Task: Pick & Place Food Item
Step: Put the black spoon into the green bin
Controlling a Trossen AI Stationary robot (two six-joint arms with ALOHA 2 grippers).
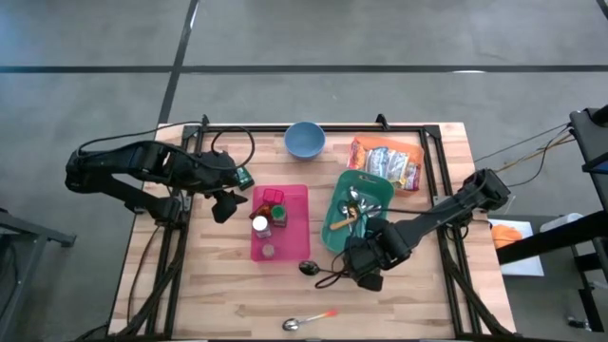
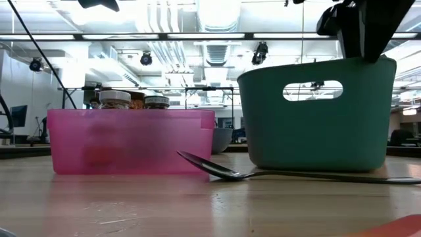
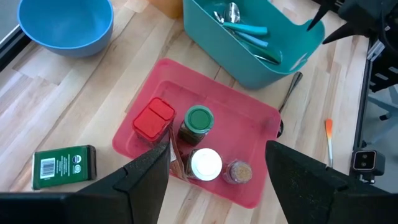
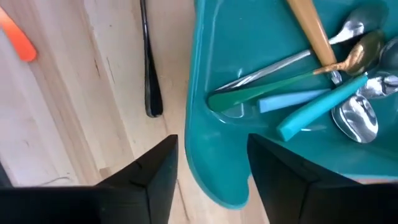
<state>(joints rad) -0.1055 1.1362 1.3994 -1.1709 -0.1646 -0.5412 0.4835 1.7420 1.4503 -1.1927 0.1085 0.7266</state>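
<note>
The food bag (image 1: 388, 163) lies on the worktop (image 1: 228, 294) just behind the teal bin (image 1: 334, 233), long side along the back edge. The right end effector (image 1: 366, 268), fingers apart and empty, hangs at the bin's near end, nearer than the left end effector (image 1: 228, 204), also apart.

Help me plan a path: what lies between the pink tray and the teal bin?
Nothing but bare wood between the pink tray and teal bin, per the high view; the black spoon lies nearer the table's front edge.
</note>
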